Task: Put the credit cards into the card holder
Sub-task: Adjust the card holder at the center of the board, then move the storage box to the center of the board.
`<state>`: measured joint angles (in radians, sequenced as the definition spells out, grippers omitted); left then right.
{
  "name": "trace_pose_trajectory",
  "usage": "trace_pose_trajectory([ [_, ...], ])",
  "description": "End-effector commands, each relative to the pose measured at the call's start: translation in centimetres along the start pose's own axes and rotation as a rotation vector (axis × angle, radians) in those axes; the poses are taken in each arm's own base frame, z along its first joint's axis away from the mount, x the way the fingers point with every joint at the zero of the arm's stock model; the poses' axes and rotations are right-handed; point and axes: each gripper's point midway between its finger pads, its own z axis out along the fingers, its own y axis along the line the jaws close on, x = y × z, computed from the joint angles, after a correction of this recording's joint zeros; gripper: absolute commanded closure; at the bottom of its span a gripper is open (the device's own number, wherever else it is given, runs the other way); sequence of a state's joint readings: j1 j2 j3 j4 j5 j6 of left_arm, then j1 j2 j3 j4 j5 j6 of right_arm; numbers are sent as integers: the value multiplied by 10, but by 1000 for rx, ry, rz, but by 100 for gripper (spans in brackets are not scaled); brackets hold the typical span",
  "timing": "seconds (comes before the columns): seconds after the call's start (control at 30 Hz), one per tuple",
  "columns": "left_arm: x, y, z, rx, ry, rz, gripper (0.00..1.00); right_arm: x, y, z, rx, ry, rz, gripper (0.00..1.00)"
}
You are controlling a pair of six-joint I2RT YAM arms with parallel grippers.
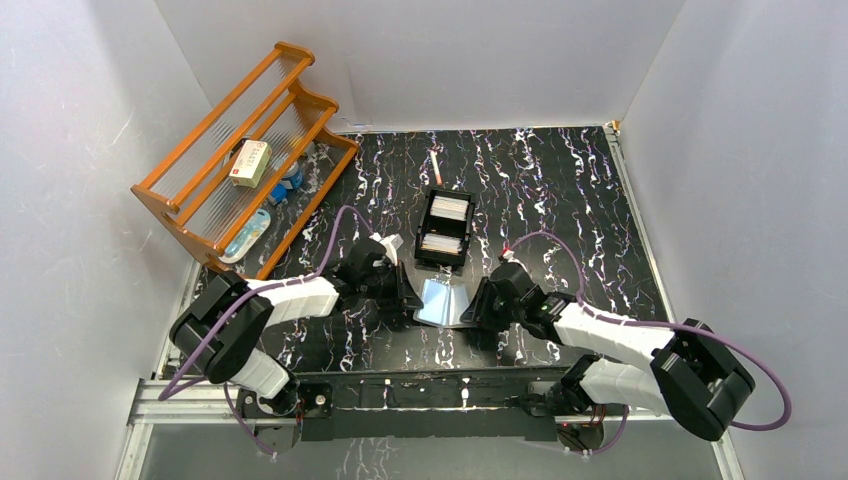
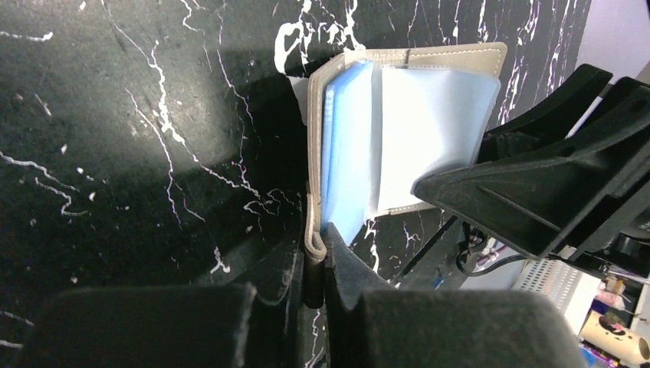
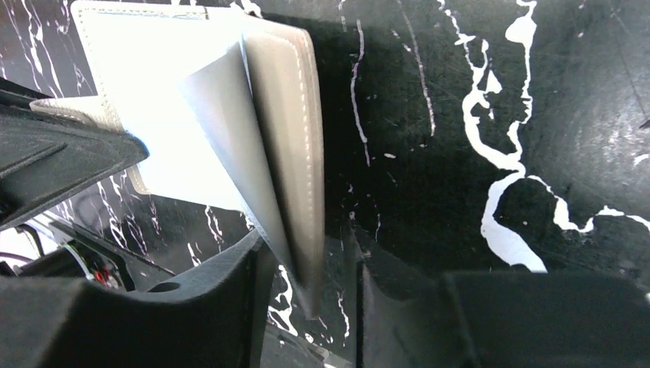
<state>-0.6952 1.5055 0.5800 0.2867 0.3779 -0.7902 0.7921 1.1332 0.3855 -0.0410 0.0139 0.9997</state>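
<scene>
The card holder (image 1: 440,301) lies between the arms: left gripper (image 2: 320,259) pinches its left cover, right gripper (image 3: 308,268) straddles the right, fingers parted.

I read the card holder (image 2: 406,130) as a matt grey-beige, leather-like cover with stitched edges and glossy pale-blue plastic sleeves inside. The table (image 1: 560,200) looks smooth, a black marble print with a slight sheen. The left gripper (image 2: 316,264) is matt black plastic. The rack (image 1: 210,170) is varnished orange wood with clear ribbed panels.
</scene>
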Motion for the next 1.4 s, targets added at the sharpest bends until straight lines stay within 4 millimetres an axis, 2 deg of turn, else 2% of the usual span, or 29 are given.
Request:
trace_pose_trajectory([
  [0.0,-8,-21,-19,13,-5,39,100,-26,38,-23,-69,-44,-128,51],
  [0.17,-13,-28,-38,-34,8,74,100,-71,70,-56,-36,-157,-307,40],
  [0.33,-11,-22,-56,-93,19,79,100,-129,104,-74,7,-319,-569,38],
  [0.4,-9,-19,-63,-96,23,61,100,-148,118,-69,25,-348,-695,38],
  [0.53,-7,-18,-79,-58,30,24,100,-185,130,-51,114,-373,-979,37],
  [0.67,-6,-16,-92,-43,10,27,100,-221,133,-29,198,-396,-1218,34],
  [0.77,-5,-14,-99,-44,2,42,100,-244,134,-13,189,-381,-1323,32],
  [0.87,-1,-12,-104,-45,-5,48,100,-264,126,2,219,-354,-1398,29],
  [0.9,0,-12,-105,-43,-7,47,100,-270,125,6,219,-348,-1411,27],
  [1.0,4,-11,-104,-27,-10,40,100,-280,127,14,136,-312,-1427,12],
  [1.1,7,-11,-102,-10,2,30,100,-287,124,29,70,-261,-1422,11],
  [1.17,8,-14,-102,4,4,31,100,-302,127,29,52,-281,-1394,11],
  [1.27,6,-15,-104,8,-2,42,100,-320,126,34,3,-272,-1304,16],
  [1.37,5,-15,-104,-3,1,54,100,-325,115,46,-50,-212,-1237,37],
])
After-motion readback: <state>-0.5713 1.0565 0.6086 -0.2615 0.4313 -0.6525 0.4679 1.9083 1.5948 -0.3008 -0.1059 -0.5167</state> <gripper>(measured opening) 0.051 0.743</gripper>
